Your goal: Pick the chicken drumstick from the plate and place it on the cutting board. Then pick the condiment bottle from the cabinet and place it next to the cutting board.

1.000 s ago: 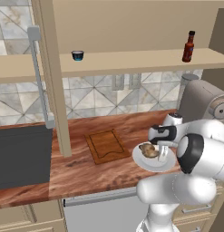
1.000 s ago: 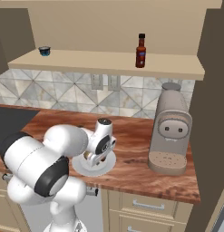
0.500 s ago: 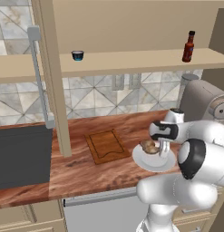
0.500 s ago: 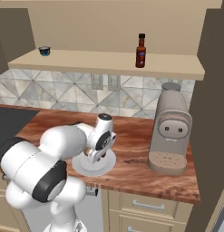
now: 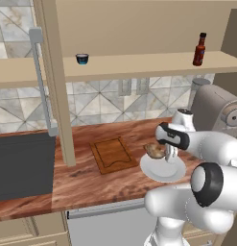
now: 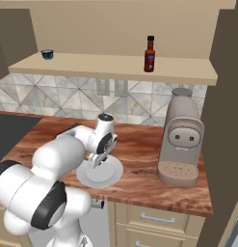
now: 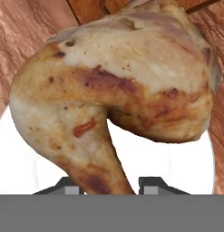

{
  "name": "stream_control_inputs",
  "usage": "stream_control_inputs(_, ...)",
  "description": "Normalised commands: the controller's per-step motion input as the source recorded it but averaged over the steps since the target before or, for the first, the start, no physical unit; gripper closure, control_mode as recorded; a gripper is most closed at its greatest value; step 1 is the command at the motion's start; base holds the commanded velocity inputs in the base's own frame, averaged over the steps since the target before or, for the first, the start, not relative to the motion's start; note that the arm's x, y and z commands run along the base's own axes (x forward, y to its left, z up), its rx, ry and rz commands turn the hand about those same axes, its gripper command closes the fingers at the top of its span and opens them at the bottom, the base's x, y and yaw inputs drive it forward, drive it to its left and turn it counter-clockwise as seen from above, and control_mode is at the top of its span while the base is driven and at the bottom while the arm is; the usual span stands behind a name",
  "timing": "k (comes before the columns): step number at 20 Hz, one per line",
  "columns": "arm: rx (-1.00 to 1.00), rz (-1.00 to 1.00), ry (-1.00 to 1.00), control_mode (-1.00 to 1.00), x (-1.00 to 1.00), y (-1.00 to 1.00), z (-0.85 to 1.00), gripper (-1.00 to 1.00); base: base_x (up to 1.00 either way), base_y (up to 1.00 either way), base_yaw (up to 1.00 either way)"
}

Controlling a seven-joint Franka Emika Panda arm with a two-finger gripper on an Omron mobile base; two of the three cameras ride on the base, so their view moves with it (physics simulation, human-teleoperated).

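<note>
Since half a second ago the chicken drumstick [image 5: 155, 150] has risen off the plate [image 5: 163, 171] and hangs at its 10 o'clock rim. The gripper [image 7: 109, 186] is closed on its bone end; the fingertips [image 7: 152, 185] are mostly hidden. The cutting board [image 5: 111, 154] lies at 9 o'clock of the plate.

Two cameras look forward and down from behind the arm, one from the left and one from the right. Both take in the same countertop [image 5: 91, 180], plate [image 5: 163, 170] near its front edge, and shelf [image 6: 115, 65] above. The hand camera sits very close above the drumstick [image 7: 118, 86], looking down onto the plate.
</note>
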Motion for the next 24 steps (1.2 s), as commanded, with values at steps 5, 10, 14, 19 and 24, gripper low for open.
stream_control_inputs(5,0.00,0.04,0.00,-1.00,0.00,0.41,0.17,1.00,0.00,0.00,0.00)
stream_control_inputs(10,0.02,0.02,0.00,-1.00,0.00,0.39,0.14,1.00,0.00,0.00,0.00)
stream_control_inputs(14,0.04,0.01,0.01,-1.00,0.02,0.37,0.16,1.00,0.00,0.00,0.00)
stream_control_inputs(19,0.04,0.00,0.02,-1.00,0.06,0.42,0.13,1.00,0.00,0.00,0.00)
stream_control_inputs(24,0.03,0.00,0.03,-1.00,0.08,0.46,0.03,1.00,0.00,0.00,0.00)
